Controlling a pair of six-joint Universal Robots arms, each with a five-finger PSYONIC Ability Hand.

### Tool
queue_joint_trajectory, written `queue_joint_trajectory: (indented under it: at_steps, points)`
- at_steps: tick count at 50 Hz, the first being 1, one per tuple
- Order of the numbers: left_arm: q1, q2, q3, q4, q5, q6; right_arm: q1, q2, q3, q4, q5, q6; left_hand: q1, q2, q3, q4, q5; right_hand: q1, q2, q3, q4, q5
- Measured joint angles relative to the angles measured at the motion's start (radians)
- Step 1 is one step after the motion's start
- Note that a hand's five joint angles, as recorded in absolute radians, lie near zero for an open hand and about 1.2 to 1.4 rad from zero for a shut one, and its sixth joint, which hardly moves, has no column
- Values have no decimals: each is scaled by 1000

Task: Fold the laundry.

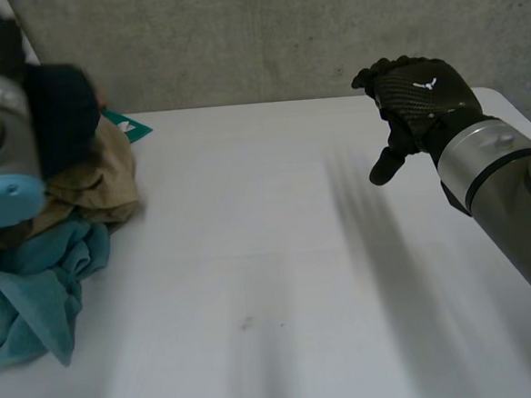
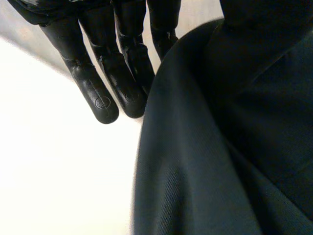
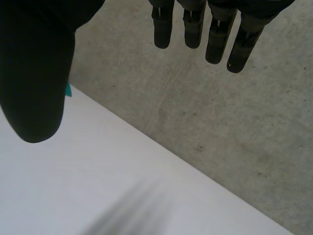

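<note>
A pile of laundry lies at the table's left: a tan cloth (image 1: 100, 183) on top of a teal cloth (image 1: 35, 288). A dark cloth (image 1: 59, 109) sits above the tan one, close to my left arm (image 1: 3, 154). In the left wrist view my left hand (image 2: 105, 88) has its fingers against the dark cloth (image 2: 220, 147). The cloth bulges up beside the palm and hides the thumb, so the hand is shut on it. My right hand (image 1: 418, 97) hovers open above the table's far right, fingers (image 3: 195, 29) straight and thumb (image 3: 34, 73) apart, holding nothing.
The white table (image 1: 278, 253) stretches bare between the pile and the right arm (image 1: 502, 192). A small green item (image 1: 133, 126) pokes out behind the pile at the far edge. A grey concrete wall (image 1: 263, 35) stands right behind the table.
</note>
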Motion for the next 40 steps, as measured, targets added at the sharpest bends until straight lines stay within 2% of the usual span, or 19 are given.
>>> queue_joint_trajectory:
  at_steps: [8, 12, 15, 16, 17, 18, 19, 20, 21, 24, 32, 40]
  points:
    - [-387, -8, 56, 20, -6, -110, -26, -25, -36, 3, 0, -11, 0, 0, 0, 4, 0, 0, 0, 0, 0, 0]
    - [-535, -48, 22, 3, -9, -170, -64, -39, -56, 5, 0, -12, 0, 0, 0, 4, 0, 0, 0, 0, 0, 0]
    - [-606, -80, -13, -13, -11, -210, -95, -47, -67, 6, -2, -11, 0, 0, 0, 4, 0, 0, 0, 0, 0, 0]
    - [-635, -100, -33, -25, -12, -226, -108, -50, -70, 7, -3, -11, -297, -336, -308, -313, -281, 0, 0, 0, 0, 0]
    - [-635, -100, -33, -25, -12, -226, -108, -50, -70, 7, -3, -11, -297, -336, -308, -313, -281, 0, 0, 0, 0, 0]
    - [-662, -129, -55, -45, -13, -240, -123, -53, -73, 7, -6, -10, -622, -639, -628, -621, -586, 0, 0, 0, 0, 0]
    - [-671, -144, -63, -58, -14, -244, -128, -54, -74, 7, -9, -10, -738, -748, -736, -752, -712, 0, 0, 0, 0, 0]
    - [-673, -148, -66, -62, -14, -244, -130, -54, -74, 7, -10, -10, -738, -748, -736, -752, -712, 0, 0, 0, 0, 0]
    - [-681, -168, -75, -85, -15, -246, -136, -55, -75, 7, -15, -10, -875, -928, -916, -928, -874, 0, 0, 0, 0, 0]
    - [-682, -194, -79, -138, -16, -245, -140, -55, -75, 9, -28, -10, -904, -990, -978, -995, -921, 0, 0, 0, 0, 0]
    - [-618, -131, -80, -232, -13, -254, -135, -49, -75, 34, -78, -18, -904, -993, -979, -996, -921, 0, 0, 0, 0, 0]
    - [-484, 87, -191, -252, -3, -335, -119, 19, -101, 178, -152, -110, -904, -993, -979, -996, -921, 0, 0, 0, 0, 0]
